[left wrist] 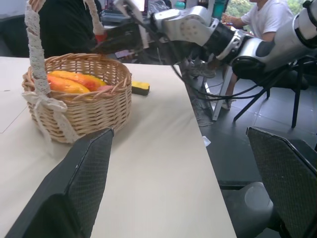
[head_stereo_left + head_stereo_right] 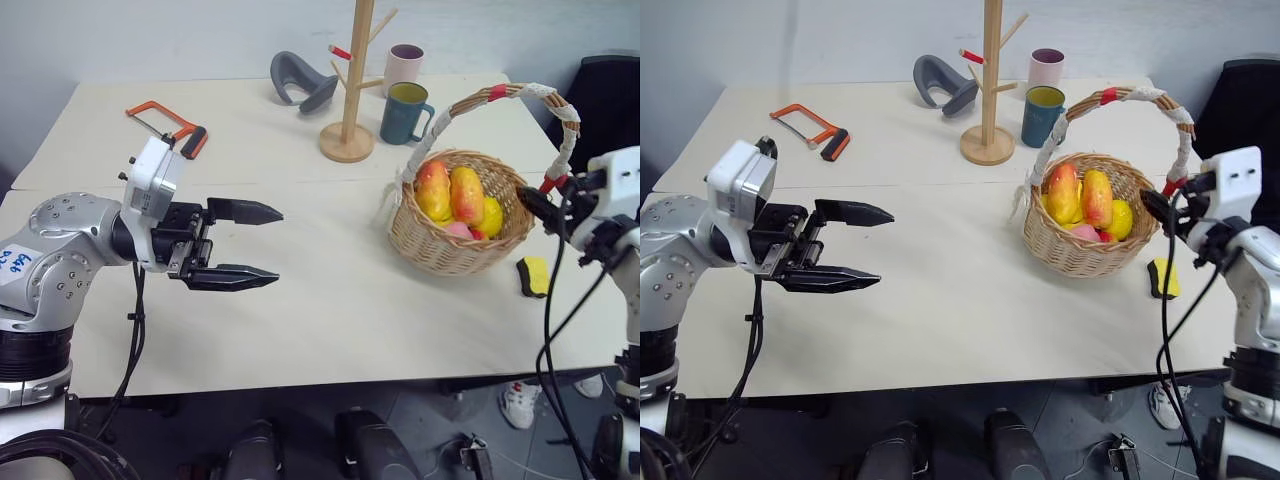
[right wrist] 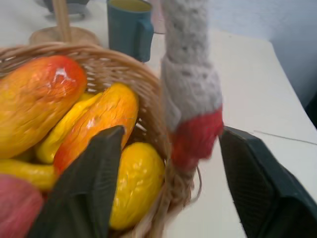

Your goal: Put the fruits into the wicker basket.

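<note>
inside, yellow and red-orange fruits (image 2: 450, 195) heaped in tan wicker basket (image 2: 440, 250)

Wicker basket (image 2: 455, 250) upright on tabletop, arched handle (image 2: 520, 95) w/ white cloth wrap, red tape at right end and near top. Fruits inside: red-yellow mango (image 2: 433, 190), long mango (image 2: 466, 195), lemon (image 2: 491, 216), pink peach (image 2: 457, 230).

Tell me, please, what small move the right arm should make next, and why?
Probably draw the right tool back from the wicker basket. Its jaws stand open astride the red-taped foot of the basket handle and hold nothing, while the fruits already lie inside the basket. On the table I see other things, but no loose fruit, so no further pick seems needed.
</note>
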Robot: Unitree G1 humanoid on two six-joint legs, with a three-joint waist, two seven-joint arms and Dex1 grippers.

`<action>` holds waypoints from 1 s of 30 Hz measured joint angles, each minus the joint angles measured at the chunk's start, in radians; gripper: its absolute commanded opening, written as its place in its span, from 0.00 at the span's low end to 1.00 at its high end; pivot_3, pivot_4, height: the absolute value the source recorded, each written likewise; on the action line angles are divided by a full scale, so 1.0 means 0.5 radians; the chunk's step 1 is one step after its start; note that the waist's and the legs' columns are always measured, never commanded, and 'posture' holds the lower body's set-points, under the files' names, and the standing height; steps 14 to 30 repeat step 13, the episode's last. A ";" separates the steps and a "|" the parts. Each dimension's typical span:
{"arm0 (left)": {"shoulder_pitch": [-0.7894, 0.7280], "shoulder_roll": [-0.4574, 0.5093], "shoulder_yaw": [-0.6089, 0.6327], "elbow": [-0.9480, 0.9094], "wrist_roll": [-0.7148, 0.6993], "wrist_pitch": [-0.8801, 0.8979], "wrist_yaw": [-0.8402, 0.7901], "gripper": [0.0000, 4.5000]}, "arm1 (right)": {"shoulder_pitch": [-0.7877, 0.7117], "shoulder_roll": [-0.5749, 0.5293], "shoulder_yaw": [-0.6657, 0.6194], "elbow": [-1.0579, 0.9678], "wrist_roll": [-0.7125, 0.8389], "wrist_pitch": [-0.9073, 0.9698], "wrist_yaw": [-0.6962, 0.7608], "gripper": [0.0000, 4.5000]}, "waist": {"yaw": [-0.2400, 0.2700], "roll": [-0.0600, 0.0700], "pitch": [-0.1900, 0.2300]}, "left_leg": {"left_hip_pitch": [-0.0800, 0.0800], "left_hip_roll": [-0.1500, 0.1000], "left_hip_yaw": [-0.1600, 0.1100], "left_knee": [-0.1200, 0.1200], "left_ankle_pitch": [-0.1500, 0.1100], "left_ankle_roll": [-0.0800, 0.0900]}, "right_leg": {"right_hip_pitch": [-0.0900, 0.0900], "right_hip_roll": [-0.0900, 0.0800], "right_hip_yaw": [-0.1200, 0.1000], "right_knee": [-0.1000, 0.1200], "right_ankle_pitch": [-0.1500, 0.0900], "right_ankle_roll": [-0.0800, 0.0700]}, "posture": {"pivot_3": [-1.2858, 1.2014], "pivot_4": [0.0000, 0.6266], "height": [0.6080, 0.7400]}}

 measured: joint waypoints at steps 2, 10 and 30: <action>0.006 0.003 -0.004 0.003 0.003 -0.001 -0.006 1.00 | 0.229 -0.208 -0.231 -0.073 0.124 0.168 0.175 1.00 | 0.024 0.001 0.000 | 0.000 -0.002 -0.001 0.000 -0.001 0.001 | 0.002 -0.001 0.000 -0.001 -0.001 0.002 | 0.52 0.24 1.00; -0.001 0.001 0.002 0.039 0.044 -0.044 -0.044 1.00 | 0.976 -0.610 -1.114 -0.085 0.418 0.700 0.935 1.00 | 0.026 0.000 0.001 | 0.040 0.002 -0.001 -0.008 -0.013 0.018 | 0.052 0.006 0.003 -0.036 0.003 0.007 | 0.52 0.24 1.00; -0.029 -0.029 -0.009 0.098 0.074 -0.076 -0.048 1.00 | 1.108 -0.624 -1.271 -0.095 0.420 0.713 1.061 1.00 | 0.010 0.000 0.001 | 0.044 0.003 -0.005 -0.009 -0.018 0.023 | 0.067 0.006 0.000 -0.052 0.005 0.010 | 0.52 0.24 1.00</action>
